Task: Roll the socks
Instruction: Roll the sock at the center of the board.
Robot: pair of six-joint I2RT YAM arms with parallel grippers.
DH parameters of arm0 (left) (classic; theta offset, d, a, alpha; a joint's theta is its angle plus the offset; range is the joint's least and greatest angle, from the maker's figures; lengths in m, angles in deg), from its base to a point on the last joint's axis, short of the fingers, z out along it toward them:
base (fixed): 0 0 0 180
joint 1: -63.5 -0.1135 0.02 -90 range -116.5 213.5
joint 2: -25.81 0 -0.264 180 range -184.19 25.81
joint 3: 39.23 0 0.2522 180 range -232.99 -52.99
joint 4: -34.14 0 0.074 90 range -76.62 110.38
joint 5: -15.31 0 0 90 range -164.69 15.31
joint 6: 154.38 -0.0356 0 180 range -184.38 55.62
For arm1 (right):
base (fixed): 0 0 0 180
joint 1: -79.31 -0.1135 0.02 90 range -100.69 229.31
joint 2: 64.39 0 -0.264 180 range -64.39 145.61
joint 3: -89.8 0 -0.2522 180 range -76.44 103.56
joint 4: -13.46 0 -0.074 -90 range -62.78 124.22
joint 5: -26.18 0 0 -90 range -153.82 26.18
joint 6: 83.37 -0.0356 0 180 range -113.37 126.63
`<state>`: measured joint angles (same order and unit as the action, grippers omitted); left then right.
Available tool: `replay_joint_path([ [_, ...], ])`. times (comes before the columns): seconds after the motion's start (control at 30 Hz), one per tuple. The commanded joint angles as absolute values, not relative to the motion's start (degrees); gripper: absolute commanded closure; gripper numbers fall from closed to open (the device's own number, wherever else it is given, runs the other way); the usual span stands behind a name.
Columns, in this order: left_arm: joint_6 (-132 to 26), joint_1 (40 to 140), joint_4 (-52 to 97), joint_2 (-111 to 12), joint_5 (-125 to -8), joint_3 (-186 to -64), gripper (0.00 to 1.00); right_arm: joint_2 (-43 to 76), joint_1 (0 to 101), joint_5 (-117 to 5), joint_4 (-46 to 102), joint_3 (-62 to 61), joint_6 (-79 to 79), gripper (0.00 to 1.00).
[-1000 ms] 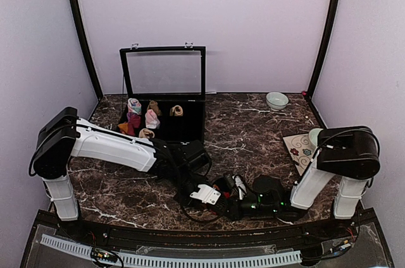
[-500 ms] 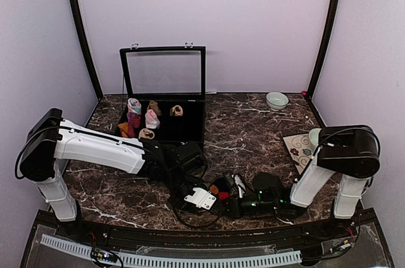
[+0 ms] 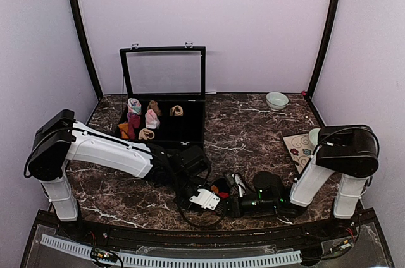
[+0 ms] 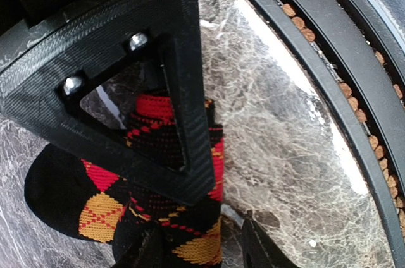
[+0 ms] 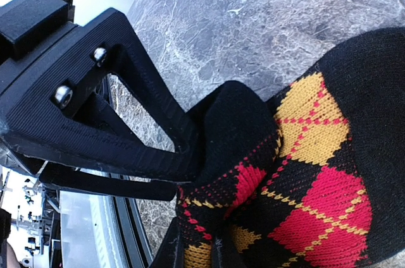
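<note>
— Looking down from above, where do we find the sock?
— We see the black argyle sock [image 3: 219,192] bunched on the marble table [image 3: 253,129], close to the front edge. It lies right between the left gripper [image 3: 210,188] and the right gripper [image 3: 231,200], and both are down at it. Well apart at the back left stands the open box [image 3: 190,127] with small sock rolls [image 3: 142,121], and a bowl [image 3: 276,100] sits at the far back right.
— And the left wrist view?
— There the left finger [image 4: 183,91] lies across the sock. We see a red-striped fold through its triangular opening, and the diamonds spread below and to its left. The front rail [image 4: 329,91] of the table runs near. The partner finger is not plain to us, so we cannot tell how wide that claw stands.
— And the right wrist?
— The right finger [image 5: 126,135] meets a raised fold of the sock at its tip, and the rest spreads to the right. Again we make out one finger only, so we cannot tell whether it grips.
</note>
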<state>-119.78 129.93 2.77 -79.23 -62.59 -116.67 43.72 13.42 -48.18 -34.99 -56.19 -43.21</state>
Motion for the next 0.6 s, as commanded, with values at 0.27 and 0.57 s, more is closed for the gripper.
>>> replay_joint_path([
  [0.27,-118.4,130.4,4.1,-75.4,-63.3,-116.1,0.53,51.0,14.9,-47.6,-15.9,-58.3,-42.7,1.0],
  [0.57,-119.6,131.4,5.9,-76.4,-64.3,-114.6,0.53,51.5,15.4,-47.0,-16.7,-58.1,-43.1,1.0],
])
